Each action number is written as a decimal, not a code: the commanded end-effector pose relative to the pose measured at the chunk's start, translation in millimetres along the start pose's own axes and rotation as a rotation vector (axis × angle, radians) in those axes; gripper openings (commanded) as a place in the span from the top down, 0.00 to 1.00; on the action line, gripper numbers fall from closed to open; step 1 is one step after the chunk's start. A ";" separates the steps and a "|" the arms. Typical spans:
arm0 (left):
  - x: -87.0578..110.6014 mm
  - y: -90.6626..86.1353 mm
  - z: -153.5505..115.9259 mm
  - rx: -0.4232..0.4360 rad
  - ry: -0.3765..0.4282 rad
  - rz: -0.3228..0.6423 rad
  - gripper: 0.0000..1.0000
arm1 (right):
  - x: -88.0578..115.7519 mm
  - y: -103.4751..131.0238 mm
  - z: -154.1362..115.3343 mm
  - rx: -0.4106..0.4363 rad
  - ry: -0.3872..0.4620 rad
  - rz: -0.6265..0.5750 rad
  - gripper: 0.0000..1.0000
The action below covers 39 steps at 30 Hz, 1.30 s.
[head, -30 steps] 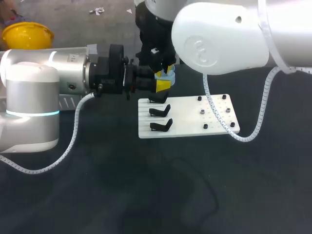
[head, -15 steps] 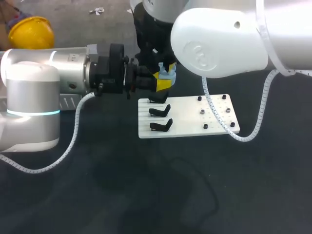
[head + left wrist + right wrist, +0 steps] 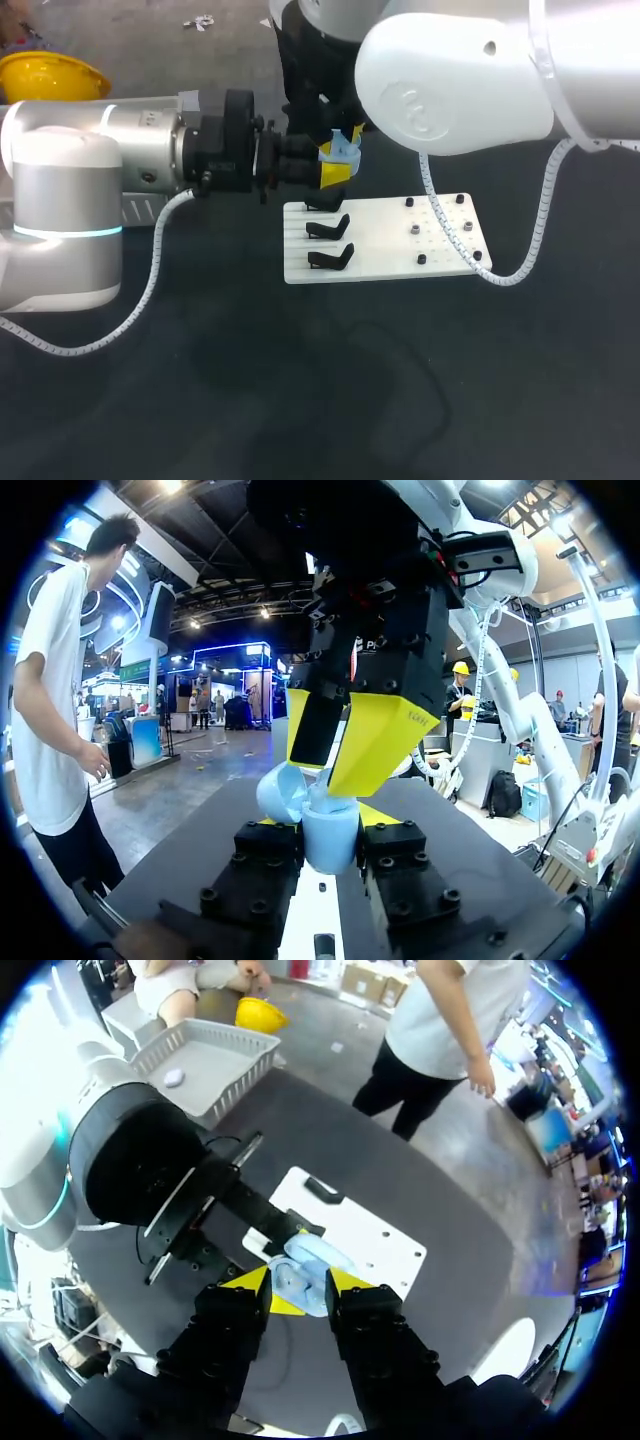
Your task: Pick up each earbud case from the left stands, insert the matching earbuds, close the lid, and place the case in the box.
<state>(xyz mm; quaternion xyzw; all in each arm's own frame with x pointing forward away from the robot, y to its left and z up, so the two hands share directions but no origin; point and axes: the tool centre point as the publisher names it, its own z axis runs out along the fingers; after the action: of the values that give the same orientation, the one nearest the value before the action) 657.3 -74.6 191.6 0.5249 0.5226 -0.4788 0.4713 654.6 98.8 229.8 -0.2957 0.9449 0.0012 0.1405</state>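
Gripping the pale blue earbud case (image 3: 345, 152) by its lower body from two sides, the left end effector (image 3: 335, 176) comes in from 9 o'clock. It holds the case in the air above the dark worktop (image 3: 300, 390), at 11 o'clock of the white board (image 3: 400, 255). The case's lid stands open. The right end effector (image 3: 338, 135) hangs down from 12 o'clock right over the case; whether it grips the case, I cannot tell. Three black stands (image 3: 329, 228) sit on the board's 9 o'clock side. The grey box (image 3: 262, 1055) lies beyond the left arm, well apart from the case.
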 end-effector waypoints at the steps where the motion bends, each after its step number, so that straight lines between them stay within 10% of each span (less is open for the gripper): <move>1: -0.1 -1.6 -0.5 -0.003 -0.004 0.003 1.00 | -0.3 -0.7 -9.6 -0.004 -0.012 0.012 0.66; 20: -0.1 -1.6 -0.5 -0.003 -0.004 0.003 1.00 | -52.4 -64.2 11.8 -0.030 -0.158 0.287 0.63; 39: -0.1 -1.6 -0.5 -0.003 -0.004 0.003 1.00 | -15.2 -55.0 20.8 -0.024 -0.077 0.307 0.63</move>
<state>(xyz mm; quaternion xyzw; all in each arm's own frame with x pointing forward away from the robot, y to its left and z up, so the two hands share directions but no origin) 656.8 -74.3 192.3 0.5251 0.5222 -0.4790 0.4713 713.2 68.2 214.1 -0.1494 0.9739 0.0436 0.1654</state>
